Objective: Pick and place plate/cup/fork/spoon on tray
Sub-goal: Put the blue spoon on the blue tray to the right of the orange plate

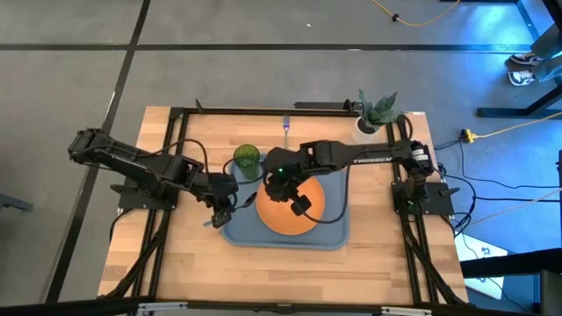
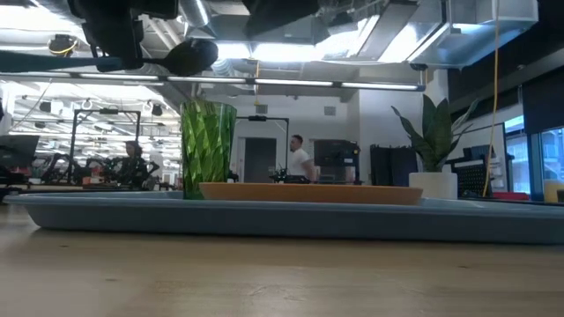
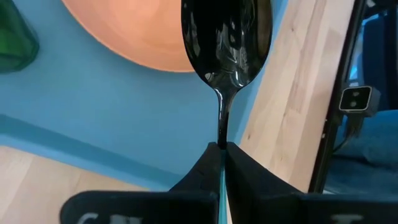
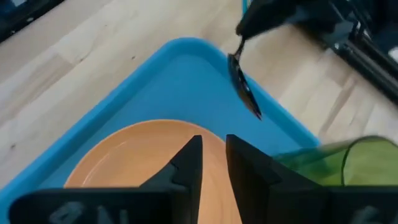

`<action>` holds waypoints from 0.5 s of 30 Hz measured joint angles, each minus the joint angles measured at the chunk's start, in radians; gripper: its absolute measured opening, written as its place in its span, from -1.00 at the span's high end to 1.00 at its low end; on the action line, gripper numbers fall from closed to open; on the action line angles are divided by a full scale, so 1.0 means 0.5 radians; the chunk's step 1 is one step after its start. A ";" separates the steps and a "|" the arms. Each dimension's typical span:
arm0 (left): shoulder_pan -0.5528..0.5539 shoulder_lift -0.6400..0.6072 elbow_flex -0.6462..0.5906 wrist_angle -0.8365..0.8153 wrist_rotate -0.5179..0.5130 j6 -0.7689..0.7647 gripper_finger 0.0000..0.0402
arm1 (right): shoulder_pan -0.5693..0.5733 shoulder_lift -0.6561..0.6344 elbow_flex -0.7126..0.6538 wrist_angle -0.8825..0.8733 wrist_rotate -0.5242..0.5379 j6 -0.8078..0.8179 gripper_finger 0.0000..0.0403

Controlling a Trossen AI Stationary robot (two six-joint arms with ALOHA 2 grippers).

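The spoon (image 3: 227,43) is pinched by its handle in the left gripper (image 3: 222,152), bowl pointing straight out ahead of the fingers, long axis running toward the plate (image 1: 290,206). It hangs over the tray (image 3: 93,118), just short of the plate's edge. The right gripper (image 4: 213,158) hovers above the plate, fingers apart and empty. The fork (image 1: 285,123) lies beyond the tray, nearer the right arm.

A light wooden desk (image 1: 184,254) framed by black rails stood on a grey floor (image 1: 70,79), with a white pot holding a green plant (image 1: 376,112) at its far right corner, a yellow cable (image 1: 518,127) on the floor, and two people (image 2: 300,160) in the room behind.
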 joint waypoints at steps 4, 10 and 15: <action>0.021 -0.002 0.000 0.042 -0.003 -0.005 1.00 | 0.002 0.006 0.000 0.089 0.005 -0.009 0.61; 0.027 0.025 0.000 0.038 0.016 0.002 1.00 | 0.004 0.032 0.000 0.213 -0.004 -0.022 0.61; 0.027 0.021 0.000 0.050 0.050 0.002 1.00 | 0.004 0.032 0.000 0.224 -0.003 -0.052 0.61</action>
